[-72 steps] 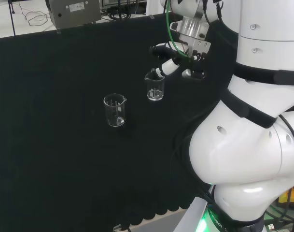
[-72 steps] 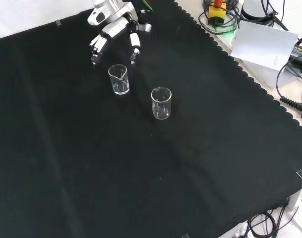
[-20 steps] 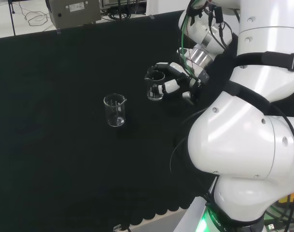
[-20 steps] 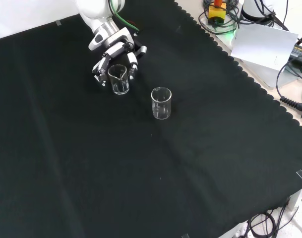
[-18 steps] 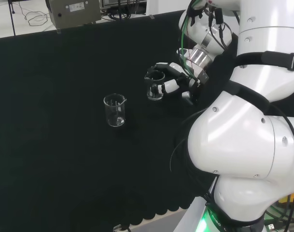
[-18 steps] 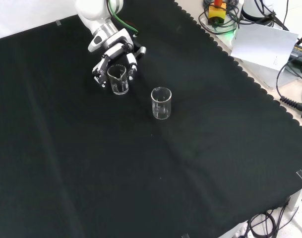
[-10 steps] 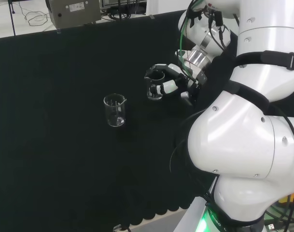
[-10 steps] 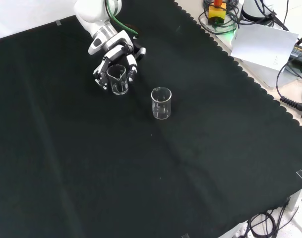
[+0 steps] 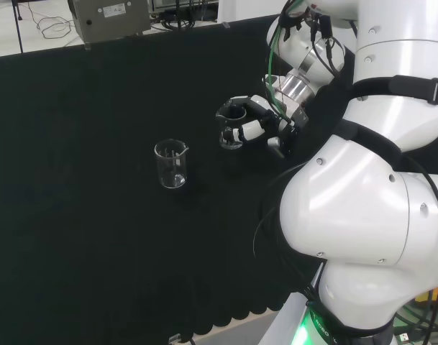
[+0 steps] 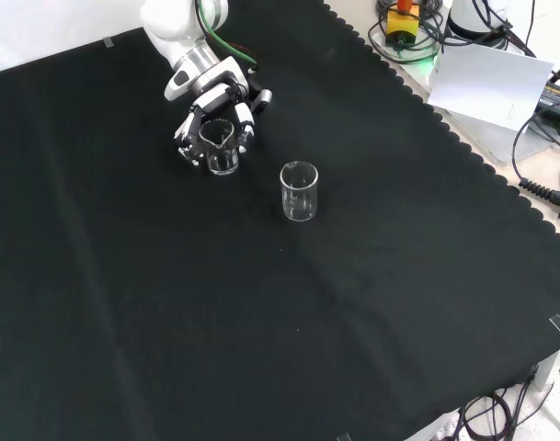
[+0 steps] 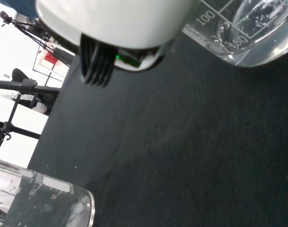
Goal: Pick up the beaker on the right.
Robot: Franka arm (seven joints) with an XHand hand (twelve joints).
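Note:
Two clear glass beakers stand on the black cloth. In the head view the right beaker [image 9: 230, 138] sits inside my hand [image 9: 265, 121], whose fingers curl round its rim and side. The front view has this beaker [image 10: 222, 160] at the upper left, with the hand [image 10: 217, 99] reaching down from above and fingers [image 10: 246, 117] on both sides of it. The other beaker [image 9: 172, 164] stands free to the left in the head view, nearer the middle [image 10: 299, 191] in the front view. Close in the wrist view, one beaker base [image 11: 248, 38] lies beside the blurred white hand part [image 11: 115, 21], and another beaker [image 11: 35, 203] shows too.
The arm's big white links [image 9: 370, 215] take up the right of the head view. A grey box [image 9: 109, 18] stands beyond the cloth's far edge. White paper [image 10: 489, 81] and cables [image 10: 542, 147] lie off the cloth's scalloped edge in the front view.
The hand came down from above the right beaker and its fingers have curled in round it. Over the last second they tightened slightly. Both beakers stay where they were.

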